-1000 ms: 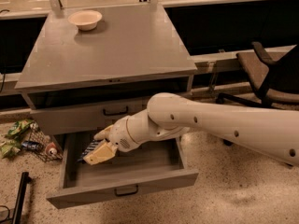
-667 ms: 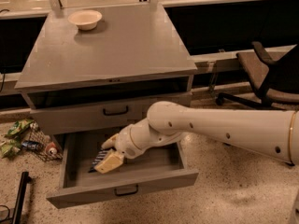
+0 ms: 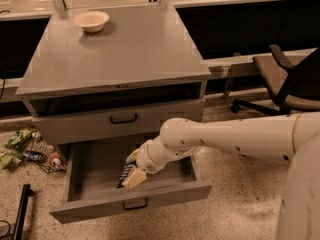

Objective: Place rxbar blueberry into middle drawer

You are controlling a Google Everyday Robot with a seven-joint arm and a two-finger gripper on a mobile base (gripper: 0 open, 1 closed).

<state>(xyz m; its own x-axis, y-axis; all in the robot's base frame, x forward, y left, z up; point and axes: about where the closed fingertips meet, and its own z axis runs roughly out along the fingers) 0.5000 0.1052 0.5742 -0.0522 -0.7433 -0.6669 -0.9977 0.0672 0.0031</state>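
The gripper (image 3: 130,179) has its jaws closed around the rxbar blueberry (image 3: 123,174), holding it tilted low inside the pulled-out middle drawer (image 3: 165,196), near the front wall. A cream bowl (image 3: 91,20) sits on the cabinet top (image 3: 130,49).

White arm (image 3: 240,136) enters from right edge, runs leftward, nearly level. Bends at rounded joint (image 3: 175,134). Wrist (image 3: 152,156) drops down and left from the bend. Pincer (image 3: 132,176) points downward, low inside open middle drawer (image 3: 95,211), near centre of drawer floor. Pincer clamped on rxbar blueberry (image 3: 123,175), bar tilted. Broad white body section (image 3: 300,194) fills lower right corner.
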